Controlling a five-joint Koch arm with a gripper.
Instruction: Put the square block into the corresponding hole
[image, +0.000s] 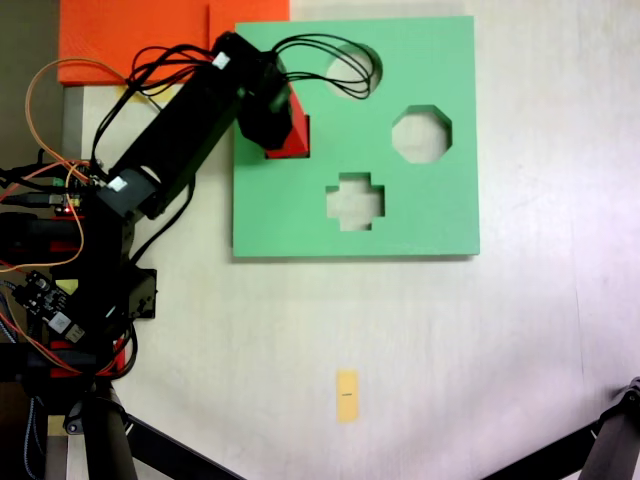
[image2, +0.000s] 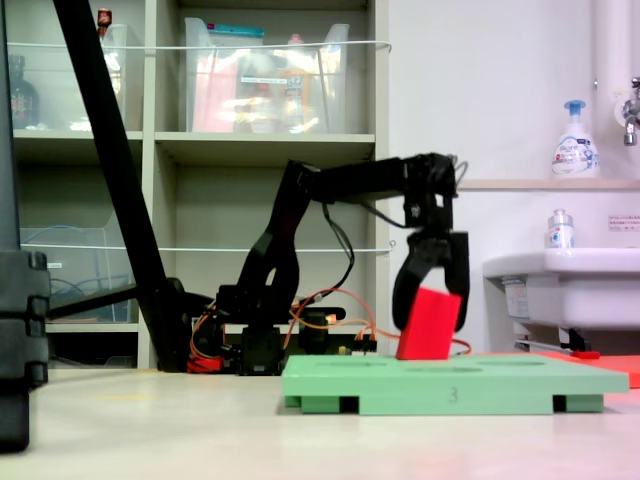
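Note:
The red square block is held tilted, with its lower edge down at the top face of the green foam board. My gripper is shut on the block, one black finger on each side of its upper part. In the top-down fixed view the block sits near the board's left edge, where the square hole lies. The block and the gripper cover the hole, so I cannot tell how far the block is in.
The board also has a round cut-out, an octagonal cut-out and a cross-shaped cut-out. A yellow tape strip lies on the table. An orange sheet sits at the back left. A white sink stands behind.

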